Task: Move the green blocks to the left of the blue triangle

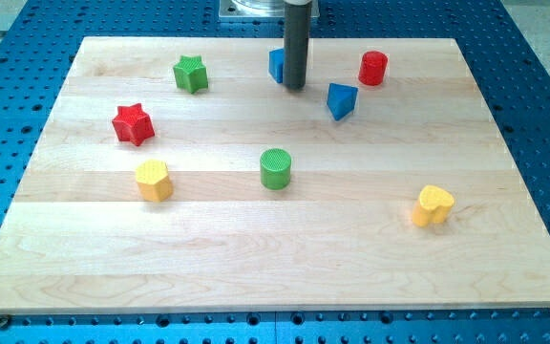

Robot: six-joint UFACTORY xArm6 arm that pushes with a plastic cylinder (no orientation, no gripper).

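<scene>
The blue triangle (pixel 341 100) lies near the view's top, right of centre. A green star (pixel 190 73) sits at the top left. A green cylinder (pixel 276 168) stands near the board's middle, below and left of the triangle. My tip (pixel 294 88) rests on the board just left of the triangle, touching or nearly touching a second blue block (pixel 276 65) that the rod partly hides.
A red cylinder (pixel 373 68) stands at the top right. A red star (pixel 133 124) is at the left. A yellow block (pixel 154 180) lies below the red star. A yellow heart-shaped block (pixel 433 205) is at the lower right. The wooden board (pixel 275 268) sits on a blue perforated table.
</scene>
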